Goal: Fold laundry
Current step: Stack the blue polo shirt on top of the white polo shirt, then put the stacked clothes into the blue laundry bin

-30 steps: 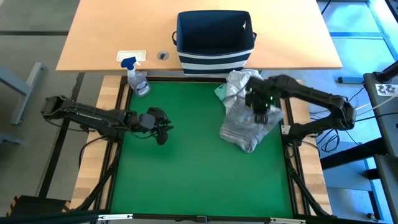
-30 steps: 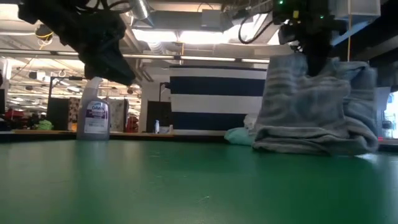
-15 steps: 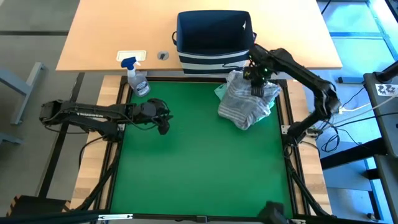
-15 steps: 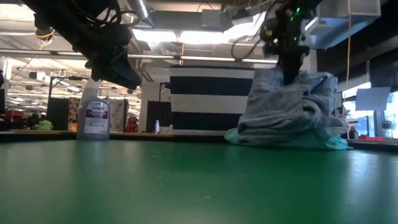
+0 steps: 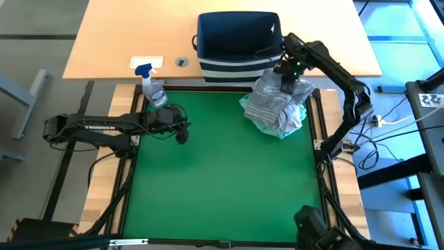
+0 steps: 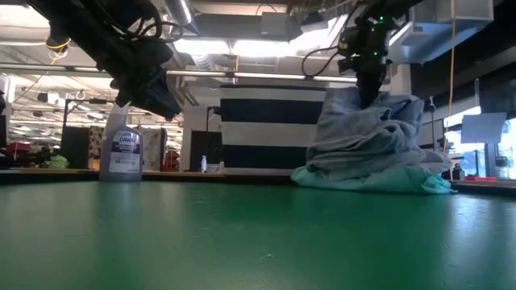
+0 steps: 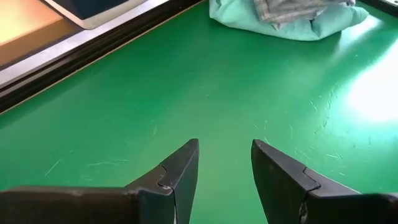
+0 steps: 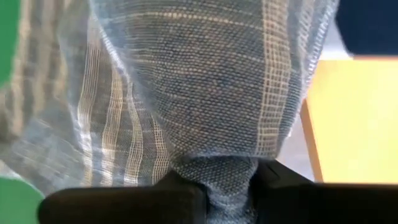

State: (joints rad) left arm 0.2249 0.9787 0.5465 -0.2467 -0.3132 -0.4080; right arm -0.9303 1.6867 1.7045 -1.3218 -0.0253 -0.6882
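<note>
The grey-blue striped shirt is heaped at the green mat's far right corner, just in front of the basket. It rests on a mint-teal garment that spreads flat on the mat. My right gripper stands over the heap, shut on the shirt. I cannot make out the white t-shirt apart from the pile. My left gripper hovers open above the mat's left part, far from the clothes. My right gripper pinches a bunched fold of the striped shirt's top between its two fingers, several layers gathered. It comes from above, pointing down. The shirt hangs below it in slack folds, and its lower part lies on the mint garment.
A navy-and-white striped basket stands on the wooden table beyond the mat's far edge. A spray bottle stands at the far left corner. The mat's middle and near half are bare. A dark shape shows at the near edge.
My right gripper has moved toward the far edge and the basket, still shut, taking the striped shirt along from the mat's right middle into the far right corner, where it now sits bunched on the mint garment. My left gripper has drifted a little toward the far edge.
</note>
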